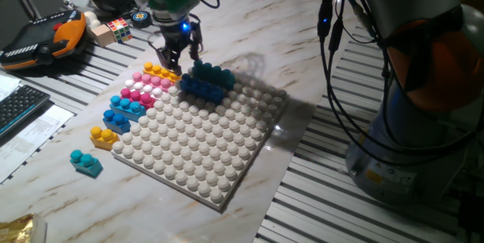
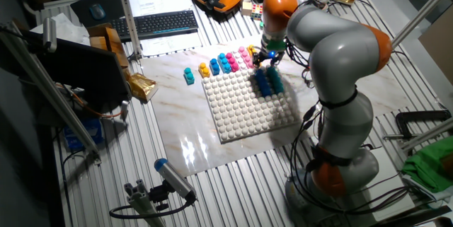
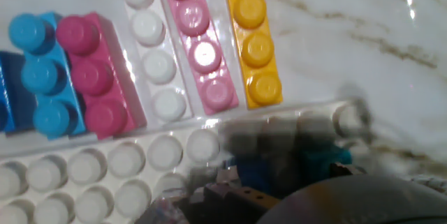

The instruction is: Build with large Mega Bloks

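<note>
My gripper [image 1: 178, 60] hangs just above the far left corner of the white baseplate [image 1: 204, 141], fingers apart with nothing between them. Right of it, a teal brick sits beside a blue brick [image 1: 206, 84] at the plate's far edge. A yellow brick [image 1: 160, 71], pale pink, magenta and blue bricks [image 1: 125, 107] lie in a row along the plate's left edge, then another yellow brick [image 1: 103, 135] and a loose teal brick [image 1: 85, 162]. The hand view shows the yellow brick [image 3: 251, 42], pink brick [image 3: 199, 42], magenta brick [image 3: 94, 77] and baseplate [image 3: 105, 175] close below.
A small puzzle cube [image 1: 119, 29], an orange and black teach pendant [image 1: 38, 42] and a keyboard [image 1: 19, 107] lie to the left. The robot's base [image 1: 408, 122] and hanging cables stand at the right. The marble board ends at slatted metal.
</note>
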